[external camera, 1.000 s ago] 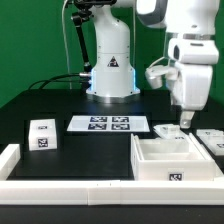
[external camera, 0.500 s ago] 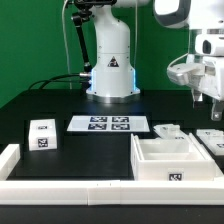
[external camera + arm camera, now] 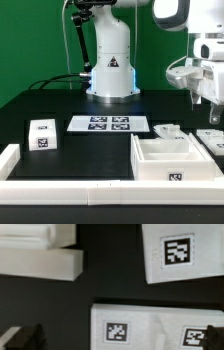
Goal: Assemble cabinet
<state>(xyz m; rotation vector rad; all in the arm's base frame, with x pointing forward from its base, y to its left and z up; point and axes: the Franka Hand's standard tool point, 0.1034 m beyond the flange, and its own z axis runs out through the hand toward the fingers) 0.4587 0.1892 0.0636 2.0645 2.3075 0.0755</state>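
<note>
My tool (image 3: 211, 110), spread and empty, has moved sideways away from the small block (image 3: 166, 130) just behind the cabinet (image 3: 150, 166) resting on the surface (image 3: 60, 100), and hangs over the tagged panels (image 3: 212, 141) beside it, so nothing seems picked yet.

2 views, both low-resolution. Exterior: bright, even overhead light; black table (image 3: 60, 105) matte, dark; white cabinet (image 3: 155, 170) near overexposed, inner walls faintly shaded; soft shadows beside parts. Wrist: whites greyer, whole picture soft; tag (image 3: 177, 251) edges fuzzy; fingertips (image 3: 22, 338) dark, defocused at frame edge.
</note>
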